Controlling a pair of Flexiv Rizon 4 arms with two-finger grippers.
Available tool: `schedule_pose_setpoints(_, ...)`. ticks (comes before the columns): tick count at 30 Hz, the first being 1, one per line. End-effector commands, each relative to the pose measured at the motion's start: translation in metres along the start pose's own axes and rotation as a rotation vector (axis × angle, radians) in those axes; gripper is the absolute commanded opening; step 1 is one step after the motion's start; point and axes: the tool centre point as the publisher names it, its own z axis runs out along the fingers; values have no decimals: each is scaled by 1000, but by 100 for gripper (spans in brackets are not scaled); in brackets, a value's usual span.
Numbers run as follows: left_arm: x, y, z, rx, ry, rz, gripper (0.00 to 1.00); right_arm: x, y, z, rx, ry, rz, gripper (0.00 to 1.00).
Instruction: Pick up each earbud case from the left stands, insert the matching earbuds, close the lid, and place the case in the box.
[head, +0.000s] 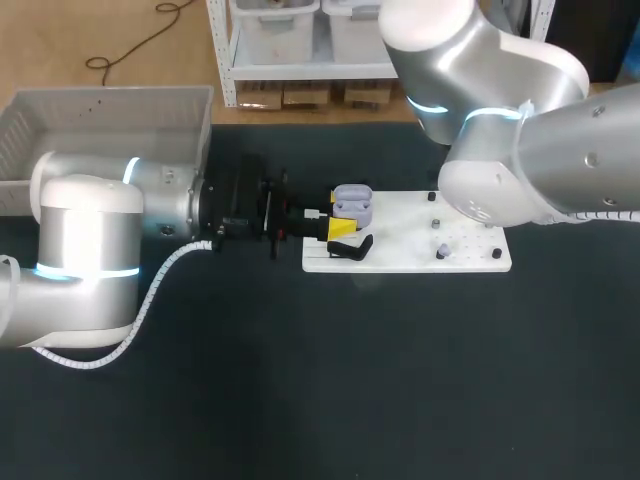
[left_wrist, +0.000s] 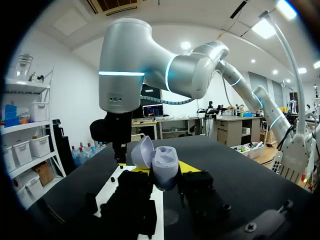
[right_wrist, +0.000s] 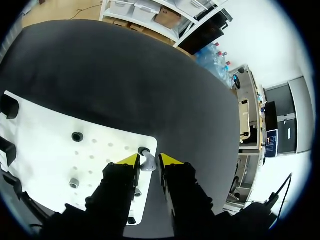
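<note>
1. The left jaws are closed on the earbud case (left_wrist: 165, 170), with one yellow-tipped finger against each side of its body. The case is off the tabletop (head: 300, 390) and upright between the tips.
2. The lid (left_wrist: 141, 152) is swung open and leans off to one side, so the moulded sockets face up and out ahead of the left jaws. I judge the case is held this way so its open cavity faces the other arm for loading.
3. The right jaws are drawn to a narrow gap around a small earbud (right_wrist: 148, 163). The earbud nearly fills the gap and seems touched from both sides, so I read it as pinched.
4. The earbud sits at a dark peg (right_wrist: 143, 150) just ahead of the right tips, at a corner of the white board (right_wrist: 55, 150). Pegs keep each bud raised and apart, which leaves the fingers room on both sides.
5. The case is smooth, matte lavender plastic, rounded like a pebble, and the earbud is the same pale tone with a short stem. The board is flat, rigid and drilled with small holes. The tabletop is dark and dull.
6. The box (head: 100, 105) is a light, ribbed plastic bin, well behind the left jaws beside the left arm (head: 90, 240). It is where the closed case is meant to go.
</note>
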Motion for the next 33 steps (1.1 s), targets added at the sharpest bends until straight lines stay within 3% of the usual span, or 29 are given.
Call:
schedule_pose_setpoints(1, 1, -1, 0, -6, -1, 3, 0, 1, -1, 1, -5, -2, 2, 18)
schedule_pose_setpoints(3, 1, -1, 0, -6, -1, 3, 0, 1, -1, 1, -5, -3, 4, 0)
schedule_pose_setpoints(12, 1, -1, 0, -6, -1, 3, 0, 3, -5, -7, 0, -5, 5, 0)
schedule_pose_setpoints(20, 1, -1, 0, -6, -1, 3, 0, 4, -22, -45, 9, 9, 46, 0)
schedule_pose_setpoints(23, 1, -1, 0, -6, -1, 3, 0, 5, -29, -64, -6, 55, 72, 0)
schedule_pose_setpoints(29, 1, -1, 0, -6, -1, 3, 0, 6, -41, -108, -63, 229, 165, 0)
schedule_pose_setpoints(33, 1, -1, 0, -6, -1, 3, 0, 12, -40, -132, -149, 292, 216, 0)
